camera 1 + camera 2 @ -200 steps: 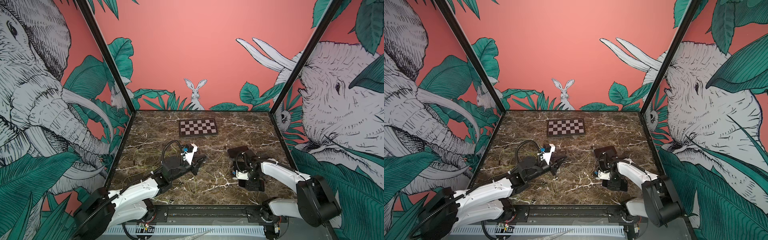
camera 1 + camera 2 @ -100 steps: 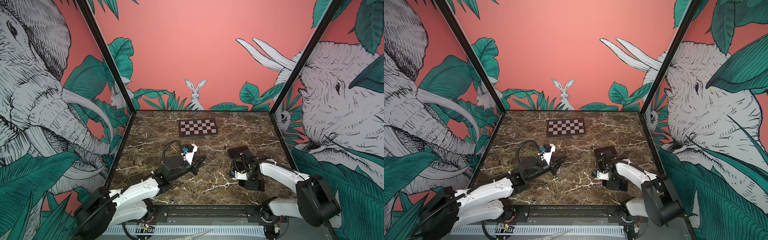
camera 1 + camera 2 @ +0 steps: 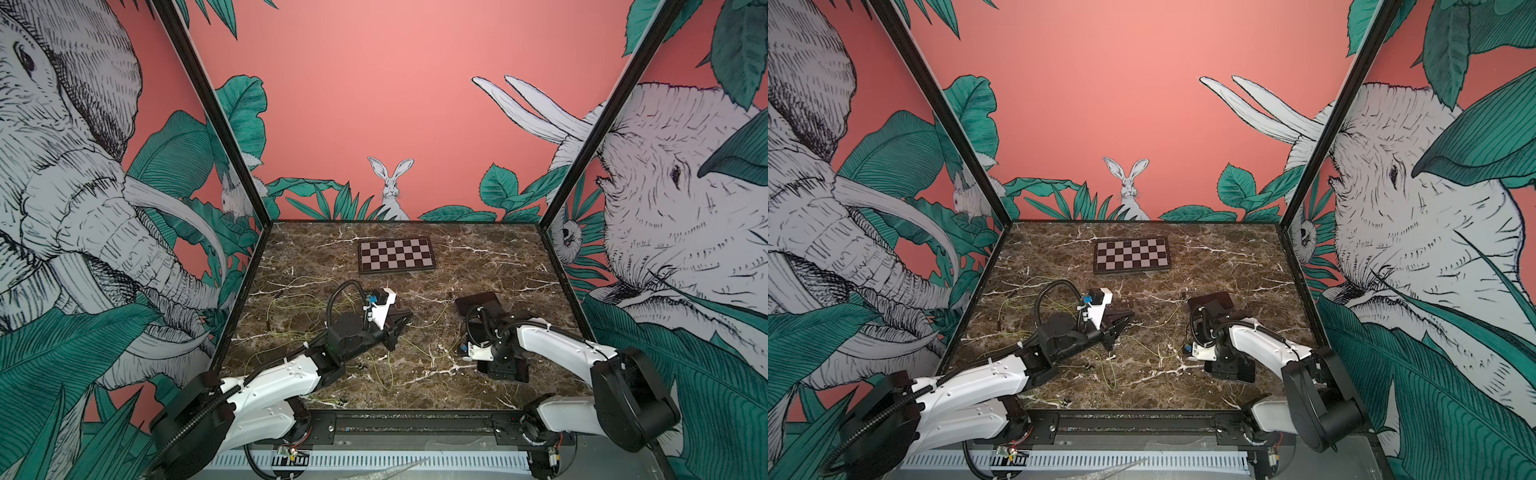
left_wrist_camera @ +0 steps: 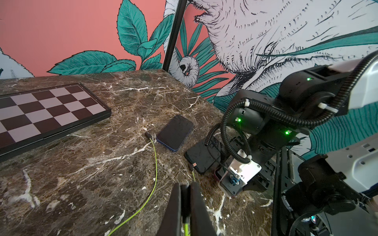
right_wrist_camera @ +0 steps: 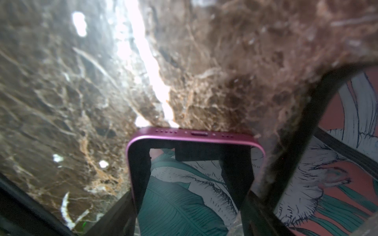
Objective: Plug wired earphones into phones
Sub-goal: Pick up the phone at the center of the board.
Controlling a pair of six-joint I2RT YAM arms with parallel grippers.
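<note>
The pink-edged phone point(image 5: 192, 137), lying on the table point(image 5: 61, 81), is cut off at the frame edge and straddled by the jaws of the downturned right gripper point(image 5: 194, 183); whether it is gripped cannot be told. A yellow-green earphone cord point(image 4: 185, 225) is clamped between the closed jaws of the low, outstretched left gripper point(image 4: 186, 187).

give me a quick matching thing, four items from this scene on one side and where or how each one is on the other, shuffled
1 checkerboard
2 left pincer
3 pink-edged phone
4 blue-edged phone

a port in view, nothing plugged in
b shut on a yellow-green cord
c near the table's far edge
d dark plug lying beside it

Pairs: 1-c, 2-b, 3-a, 4-d
</note>
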